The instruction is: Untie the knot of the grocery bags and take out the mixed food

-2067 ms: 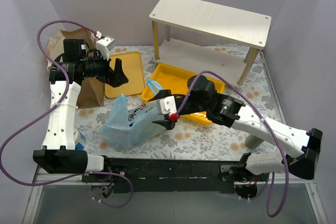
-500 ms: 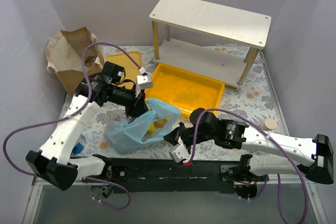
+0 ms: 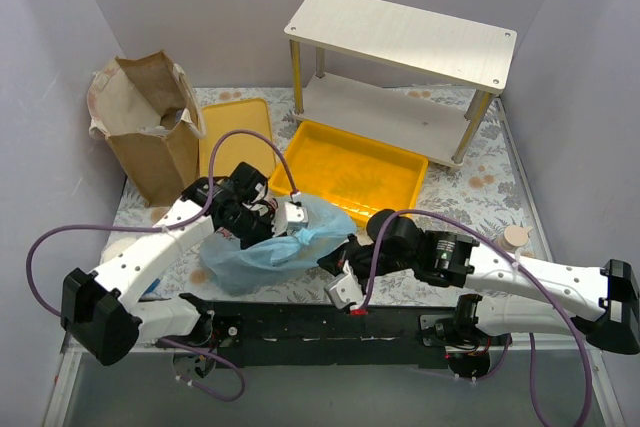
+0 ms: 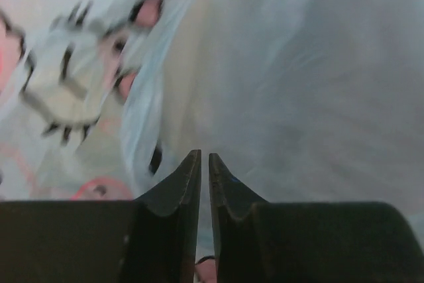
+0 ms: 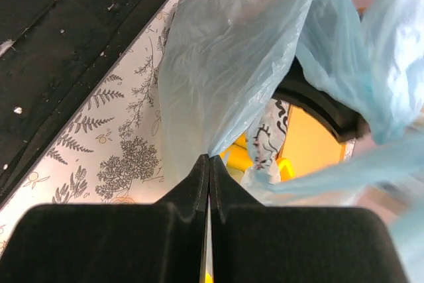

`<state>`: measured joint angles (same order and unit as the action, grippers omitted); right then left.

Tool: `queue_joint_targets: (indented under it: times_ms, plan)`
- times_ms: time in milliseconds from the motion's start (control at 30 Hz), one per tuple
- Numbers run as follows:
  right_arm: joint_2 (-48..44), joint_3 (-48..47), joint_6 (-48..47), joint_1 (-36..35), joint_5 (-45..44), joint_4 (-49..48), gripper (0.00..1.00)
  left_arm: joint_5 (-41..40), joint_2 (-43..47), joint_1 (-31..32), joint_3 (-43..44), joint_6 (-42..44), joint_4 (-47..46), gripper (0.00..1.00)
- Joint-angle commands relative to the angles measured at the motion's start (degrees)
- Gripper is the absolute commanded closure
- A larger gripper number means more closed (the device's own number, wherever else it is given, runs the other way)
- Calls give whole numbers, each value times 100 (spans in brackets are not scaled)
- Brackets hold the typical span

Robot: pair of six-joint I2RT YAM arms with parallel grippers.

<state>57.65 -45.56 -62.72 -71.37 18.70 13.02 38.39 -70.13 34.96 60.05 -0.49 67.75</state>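
Far out to the left of the left gripper (image 4: 204, 164) stands the brown paper bag (image 3: 150, 142), upright with its mouth open, its contents too shadowed to make out; the left gripper itself is pressed down into the light-blue plastic bag (image 3: 250, 252), and from overhead its fingertips are buried in the film; its own wrist view is blurred, showing the two fingers drawn almost together with only a sliver between them, pale film and smeared cartoon prints filling everything beyond; whether any film is caught between them cannot be told. The mixed food sits inside this bag between the two grippers and is almost wholly hidden; only a yellow piece (image 5: 233, 154) shows through the film just beyond the right gripper (image 5: 209, 160), whose fingers are fully closed and pinching a gathered fold of the blue bag at its near right edge.

Half a second earlier the bag's mouth gaped and yellow food showed from above; the left gripper stood at its far rim with fingers spread; it has since dropped in and closed; the right gripper has barely shifted.
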Motion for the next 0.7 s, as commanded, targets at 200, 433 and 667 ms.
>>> queue_joint_targets:
  times_ms: [200,433,667]
  plan:
    - [-342,345,-127,-26,160,517,99,-3519,1264,-340,-310,585,-1218,88]
    - [-333,575,-188,-17,354,719,99,-4182,1230,-788,-248,603,-2124,86]
    - [-298,418,-408,-17,101,1387,65,-3235,1133,-1009,339,129,-1766,55]
